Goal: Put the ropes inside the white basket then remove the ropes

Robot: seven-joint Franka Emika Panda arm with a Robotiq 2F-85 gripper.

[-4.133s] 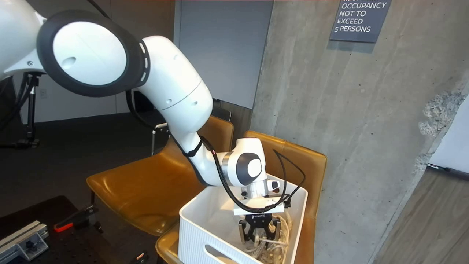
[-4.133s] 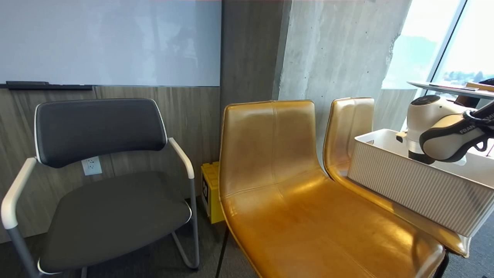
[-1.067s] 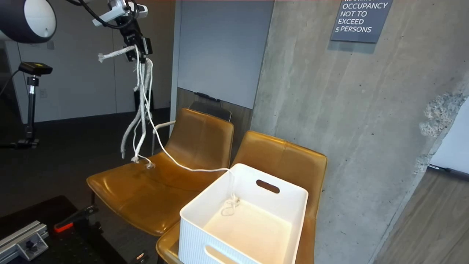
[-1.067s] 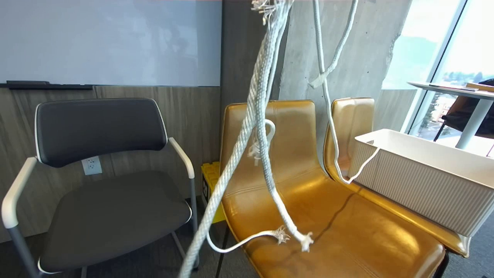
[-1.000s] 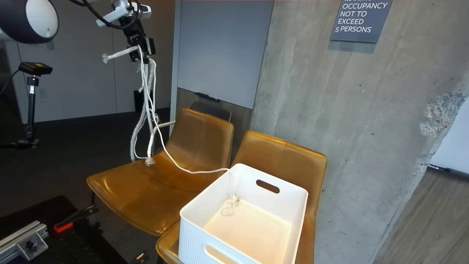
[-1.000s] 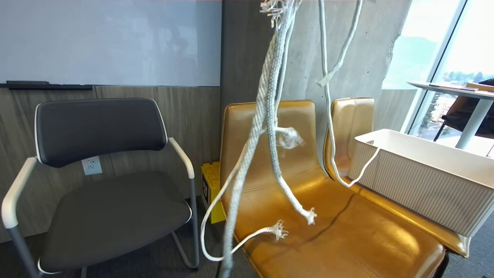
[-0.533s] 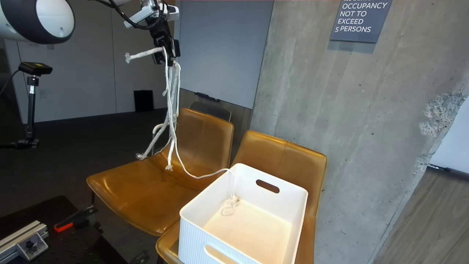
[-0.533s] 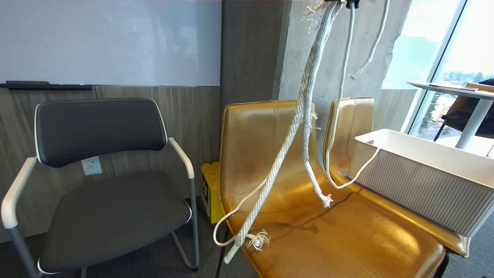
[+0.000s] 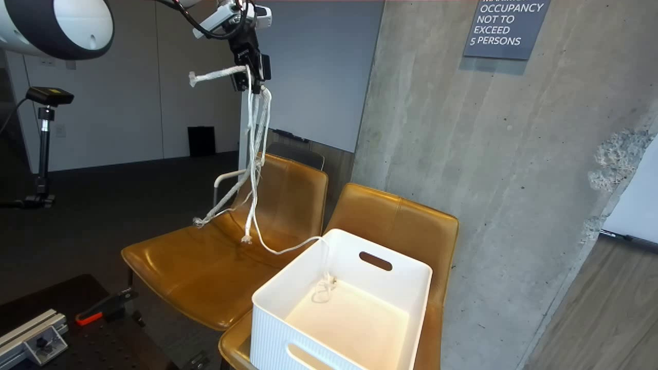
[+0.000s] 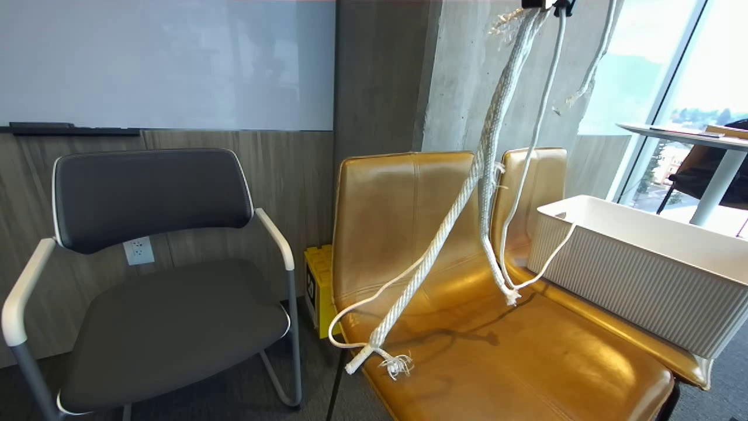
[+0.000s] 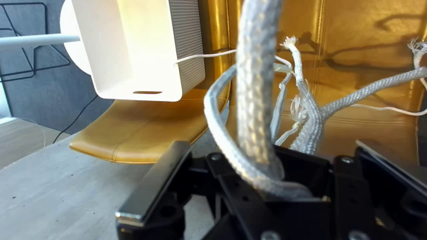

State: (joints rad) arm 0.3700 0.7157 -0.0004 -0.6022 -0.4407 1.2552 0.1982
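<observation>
White braided ropes [image 10: 494,114], frayed, dangle from tool [image 9: 253,85]; 1 enters basket [image 10: 631,269].

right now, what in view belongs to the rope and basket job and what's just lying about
For the job:
frayed white ropes, held in the gripper
ribbed white basket

Not for the job:
tan leather-look chair under the basket
dark grey armchair
yellow box
metal rail
occupancy sign

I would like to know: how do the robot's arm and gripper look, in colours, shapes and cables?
The arm is white and rounded, with a dark band bordering a round white cap. Black cables loop above the gripper, which is black, with jointed links and fingers showing grey, metallic-looking faces. No marking on the arm or gripper is readable.
</observation>
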